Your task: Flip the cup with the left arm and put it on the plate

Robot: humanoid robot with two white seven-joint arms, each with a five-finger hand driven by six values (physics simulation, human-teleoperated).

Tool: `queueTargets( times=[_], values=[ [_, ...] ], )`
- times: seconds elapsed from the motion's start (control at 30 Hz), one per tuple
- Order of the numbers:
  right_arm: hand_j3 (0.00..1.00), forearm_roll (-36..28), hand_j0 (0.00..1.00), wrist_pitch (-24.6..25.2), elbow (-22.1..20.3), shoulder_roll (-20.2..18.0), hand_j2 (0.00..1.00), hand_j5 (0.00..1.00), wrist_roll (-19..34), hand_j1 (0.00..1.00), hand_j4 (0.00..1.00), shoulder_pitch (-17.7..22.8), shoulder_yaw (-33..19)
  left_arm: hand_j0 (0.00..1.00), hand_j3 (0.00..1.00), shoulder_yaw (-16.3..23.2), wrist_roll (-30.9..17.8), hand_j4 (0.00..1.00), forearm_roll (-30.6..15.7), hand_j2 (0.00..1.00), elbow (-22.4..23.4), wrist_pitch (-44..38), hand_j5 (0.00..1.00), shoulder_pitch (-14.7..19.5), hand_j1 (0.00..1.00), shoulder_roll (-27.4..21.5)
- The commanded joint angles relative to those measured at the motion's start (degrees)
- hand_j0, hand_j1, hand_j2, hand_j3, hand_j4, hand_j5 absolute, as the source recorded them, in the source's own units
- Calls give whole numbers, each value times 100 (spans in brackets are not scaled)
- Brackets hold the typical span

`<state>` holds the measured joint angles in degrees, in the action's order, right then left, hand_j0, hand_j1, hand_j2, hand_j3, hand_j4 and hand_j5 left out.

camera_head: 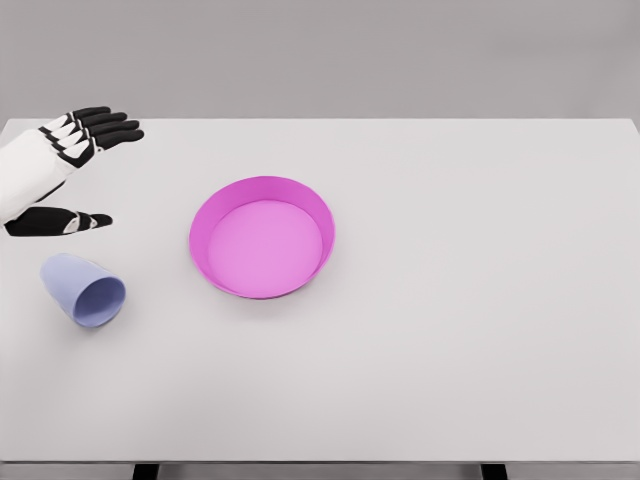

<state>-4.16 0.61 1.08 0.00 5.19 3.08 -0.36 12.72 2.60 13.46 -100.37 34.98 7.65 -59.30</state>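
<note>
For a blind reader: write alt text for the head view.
A lavender cup lies on its side on a white table, left of a pink plate. The left hand hovers above it in the picture, fingers open.

A white table (pixel 450 300) carries a magenta plate (pixel 262 237) and a tipped lavender cup (pixel 82 290)

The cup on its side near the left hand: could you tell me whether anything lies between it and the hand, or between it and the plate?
Nothing visible does. The left hand hovers open just above the cup, with bare table between them. The table between the cup and the pink plate is bare too.
</note>
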Motion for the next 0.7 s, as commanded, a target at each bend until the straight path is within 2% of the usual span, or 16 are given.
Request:
queueTargets(
  times=[0.0, 0.23, 0.43, 0.67],
  values=[
    [100, 3, 100, -8, -2, 0, 100, 100, 8, 100, 100, 0, 1, 100, 100, 3, 3, 100, -1, 100, -9, 2, 100, 0, 100, -55],
    [100, -6, 100, 0, 7, 0, 100, 100, -9, 100, 100, 0, -8, 100, 100, 29, 3, 100, 8, 100, -61, 2, 100, 0, 100, -90],
    [100, -6, 100, 0, -2, 0, 100, 100, -9, 100, 100, 0, -8, 100, 100, 38, -14, 100, 34, 100, -61, 2, 100, -97, 100, -485],
    [100, -6, 100, 0, 7, 0, 100, 100, -9, 100, 100, 0, -8, 100, 100, 3, -93, 100, 500, 100, -61, 2, 100, -176, 100, -538]
  ],
)
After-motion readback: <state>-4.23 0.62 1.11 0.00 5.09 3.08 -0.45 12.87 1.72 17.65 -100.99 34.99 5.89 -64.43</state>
